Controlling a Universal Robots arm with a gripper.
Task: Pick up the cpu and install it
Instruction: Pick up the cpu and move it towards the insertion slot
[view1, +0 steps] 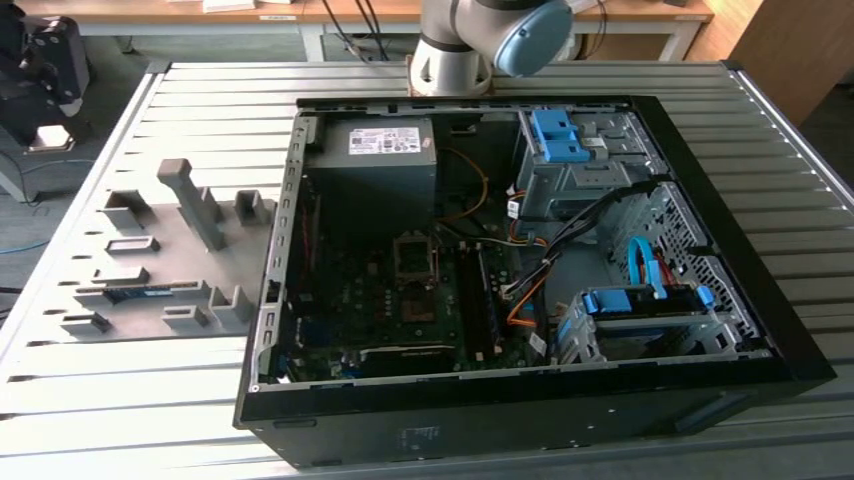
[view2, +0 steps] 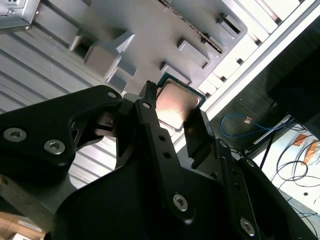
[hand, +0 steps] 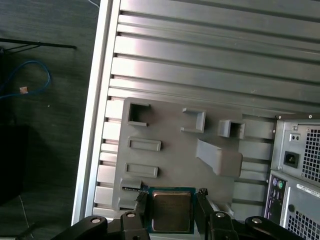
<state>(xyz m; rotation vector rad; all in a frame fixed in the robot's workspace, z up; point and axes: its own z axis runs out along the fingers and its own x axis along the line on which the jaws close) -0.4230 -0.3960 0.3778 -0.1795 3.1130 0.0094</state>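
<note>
- The cpu (hand: 171, 210) is sitting between the two fingertips in both wrist views. Its pale metal top is facing the cameras, and a thin green edge is showing around it.
- The jaws are gripping it by two opposite edges. One finger (hand: 141, 204) is pressing one side and the other finger (hand: 202, 200) is pressing the opposite side, so the gap between them is just the chip's width.
- The jaws are pointing down toward the table (hand: 200, 55) and holding the chip in the air, apart from everything beneath it.
- Well beyond the fingertips, a grey holder plate (hand: 170, 135) with raised blocks and pockets is lying on the ribbed metal table.
- Off to one side of the jaws, the computer case (hand: 300, 165) is showing its rear panel.
- In the exterior view, the arm's base (view1: 461, 60) is standing at the table's far edge, just behind the open case, and its shoulder joint is rising toward the top of the picture.
</note>
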